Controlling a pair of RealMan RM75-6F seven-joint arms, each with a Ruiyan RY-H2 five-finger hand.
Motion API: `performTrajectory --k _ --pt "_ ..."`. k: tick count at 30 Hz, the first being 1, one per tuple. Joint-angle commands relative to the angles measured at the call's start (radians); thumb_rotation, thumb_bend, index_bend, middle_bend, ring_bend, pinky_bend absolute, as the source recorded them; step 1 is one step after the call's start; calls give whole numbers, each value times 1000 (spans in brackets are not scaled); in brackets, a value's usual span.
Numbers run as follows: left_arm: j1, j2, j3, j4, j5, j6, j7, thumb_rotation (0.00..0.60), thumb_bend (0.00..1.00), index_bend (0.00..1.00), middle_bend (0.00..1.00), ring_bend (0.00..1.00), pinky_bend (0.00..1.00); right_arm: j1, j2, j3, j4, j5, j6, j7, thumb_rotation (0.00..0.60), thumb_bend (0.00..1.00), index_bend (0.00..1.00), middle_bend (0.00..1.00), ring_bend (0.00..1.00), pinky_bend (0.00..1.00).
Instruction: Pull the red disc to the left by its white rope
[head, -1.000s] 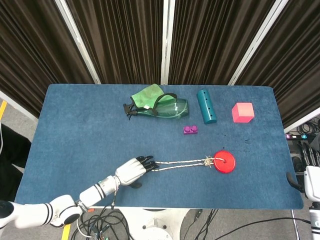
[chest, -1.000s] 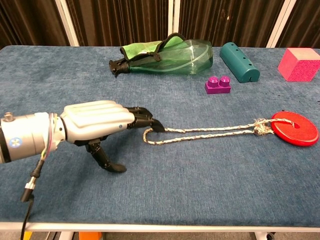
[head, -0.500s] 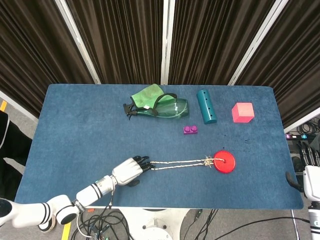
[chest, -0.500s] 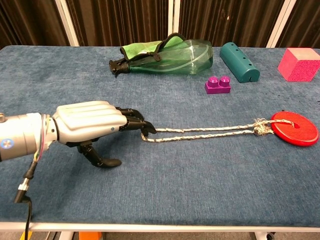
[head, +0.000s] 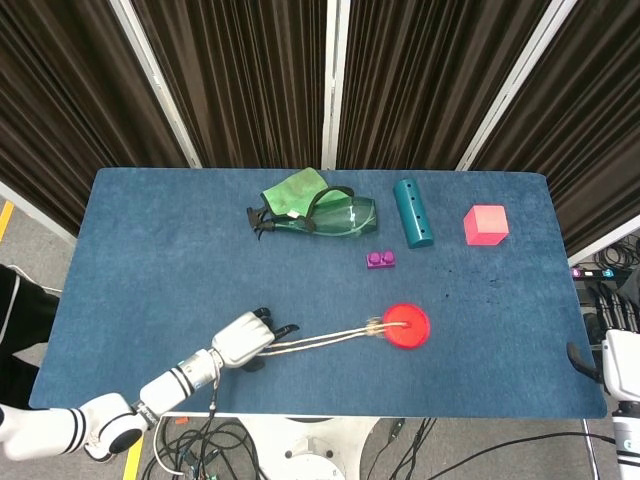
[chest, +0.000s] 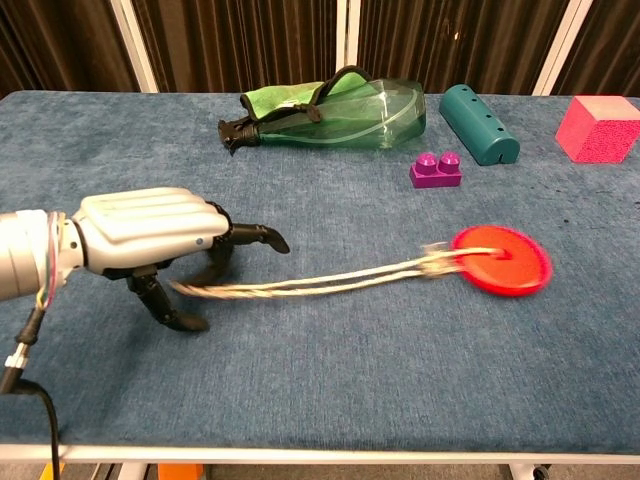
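At the front left of the counter (head: 150, 230) the left hand (chest: 150, 232) lies low over the blue cloth, knuckles up, its forearm reaching in from the near left corner. The dark fingers (chest: 255, 236) are curled down and inward, one poking out to the right, and the thumb props on the cloth beneath. The near end of the rope (chest: 320, 283) runs in under those curled fingers, so the hand has it hooked, though the exact grip is hidden beneath the palm and blurred. The right hand is off to the side; its white palm, dark fingers and thumb show at the far right edge in the head view, and I cannot tell its state.

The rope (head: 320, 342) stretches taut as a doubled white line from the hand, rising slightly to the right, to the disc (head: 406, 325). The disc (chest: 500, 261) lies flat near the middle of the counter's front half, red, round, smeared with motion blur. It sits in front of the purple brick (head: 381, 260), well apart from it, and the rope's knot meets its left edge.
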Motion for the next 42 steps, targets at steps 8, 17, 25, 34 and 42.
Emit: performTrajectory --k 8,17,25,34,42 --pt "25 14 -2 -13 -19 54 40 600 295 299 930 591 259 2 1 0 -9 0 -4 -10 600 251 0 0 0 0" --pt "104 137 -63 -83 -90 218 145 600 381 745 1000 791 648 5 4 1 -19 -6 -3 -16 600 251 0 0 0 0" --pt "214 262 -84 -109 -145 361 63 600 384 763 1000 879 797 17 -1 -2 -38 -11 -14 -45 600 251 0 0 0 0" --pt "287 340 -119 -17 -242 415 14 600 384 763 1000 880 798 21 0 -2 -60 -7 -16 -76 600 251 0 0 0 0" --pt "374 430 -166 38 -350 485 -23 600 384 763 1000 880 798 20 2 -2 -60 -2 -17 -75 600 251 0 0 0 0"
